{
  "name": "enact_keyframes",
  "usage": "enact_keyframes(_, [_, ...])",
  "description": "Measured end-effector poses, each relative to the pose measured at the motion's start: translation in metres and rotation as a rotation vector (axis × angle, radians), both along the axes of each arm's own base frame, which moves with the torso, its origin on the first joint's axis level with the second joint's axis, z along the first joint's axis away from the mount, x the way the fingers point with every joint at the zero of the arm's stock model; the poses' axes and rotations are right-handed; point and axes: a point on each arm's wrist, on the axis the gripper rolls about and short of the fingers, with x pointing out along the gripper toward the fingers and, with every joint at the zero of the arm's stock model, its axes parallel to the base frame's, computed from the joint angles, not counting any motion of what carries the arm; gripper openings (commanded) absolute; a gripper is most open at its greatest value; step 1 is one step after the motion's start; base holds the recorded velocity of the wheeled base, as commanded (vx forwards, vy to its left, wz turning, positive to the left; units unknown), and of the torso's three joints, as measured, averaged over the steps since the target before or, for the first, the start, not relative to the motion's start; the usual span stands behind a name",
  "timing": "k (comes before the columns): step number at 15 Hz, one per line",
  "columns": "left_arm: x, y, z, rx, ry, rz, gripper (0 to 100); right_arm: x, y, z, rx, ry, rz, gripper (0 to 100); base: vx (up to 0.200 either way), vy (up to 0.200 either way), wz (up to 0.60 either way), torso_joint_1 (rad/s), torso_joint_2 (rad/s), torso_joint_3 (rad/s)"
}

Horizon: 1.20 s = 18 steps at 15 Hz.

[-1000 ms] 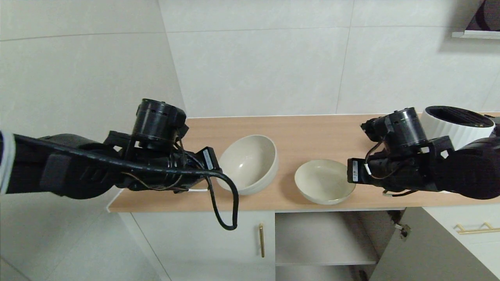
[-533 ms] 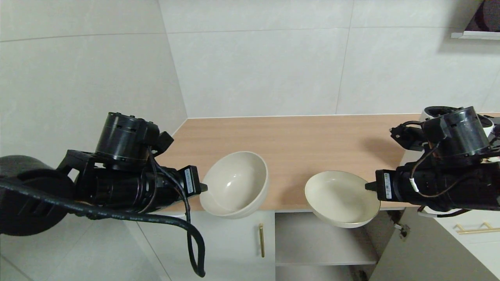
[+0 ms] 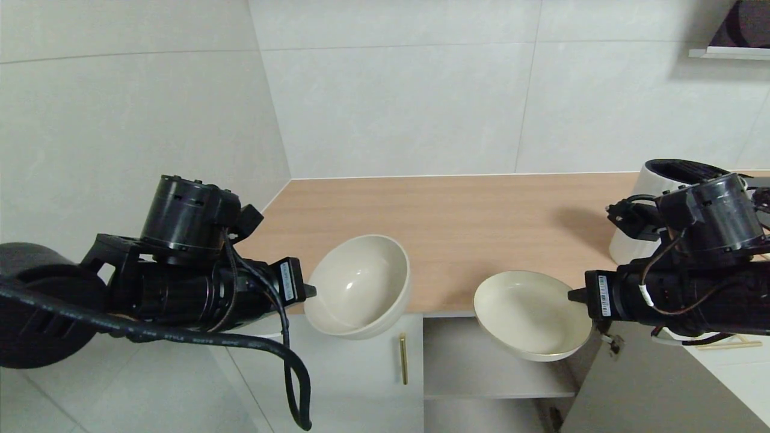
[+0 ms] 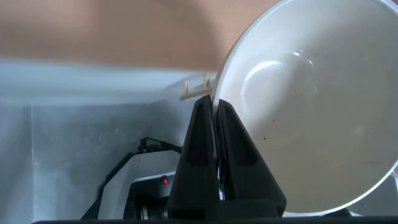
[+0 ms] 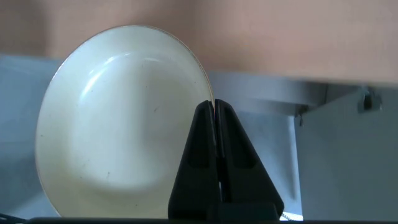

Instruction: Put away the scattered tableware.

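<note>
The left gripper (image 3: pixel 310 291) is pinched tight on the rim of the deep bowl (image 3: pixel 361 285), holding it tilted in the air at the counter's (image 3: pixel 457 210) front edge; the right gripper (image 3: pixel 572 294) is clamped likewise on the shallow bowl's (image 3: pixel 529 313) rim, in front of the open cabinet (image 3: pixel 481 367); the bowls hang apart; a white pot (image 3: pixel 652 180) stands behind the right arm.

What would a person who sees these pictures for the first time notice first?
Two cream dishes are held in the air before the wooden counter: the left end effector is shut on the rim of a deep bowl, the right end effector on a shallow bowl. Below, a cabinet stands open.
</note>
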Motion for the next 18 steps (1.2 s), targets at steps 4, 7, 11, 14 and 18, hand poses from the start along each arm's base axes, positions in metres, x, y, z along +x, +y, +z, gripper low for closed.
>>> enact_keyframes(4, [0.0, 0.0, 0.0, 0.001, -0.001, 0.003, 0, 0.002, 0.001, -0.004, -0.009, 0.013, -0.002, 0, 0.0, 0.0, 0.0, 0.0, 0.0, 0.0])
enact_keyframes(7, [0.001, 0.0, 0.0, 0.001, -0.001, 0.001, 0, 0.003, 0.001, -0.006, -0.013, 0.02, -0.001, 0, 0.0, 0.0, 0.0, 0.0, 0.0, 0.0])
enact_keyframes(11, [0.002, -0.001, -0.002, 0.002, 0.003, 0.001, 0, 0.005, 0.002, -0.01, -0.021, 0.032, -0.005, 0, 0.0, 0.0, 0.0, 0.0, 0.0, 0.0])
enact_keyframes(14, [0.002, -0.001, -0.002, 0.003, 0.005, 0.002, 0, 0.006, 0.003, -0.013, -0.025, 0.041, -0.005, 0, 0.0, 0.0, 0.0, 0.0, 0.0, 0.0])
enact_keyframes(18, [0.002, -0.001, -0.002, 0.003, 0.004, 0.001, 0, 0.008, 0.003, -0.015, -0.03, 0.05, -0.007, 0, 0.0, 0.0, 0.0, -0.161, 0.37, 0.194])
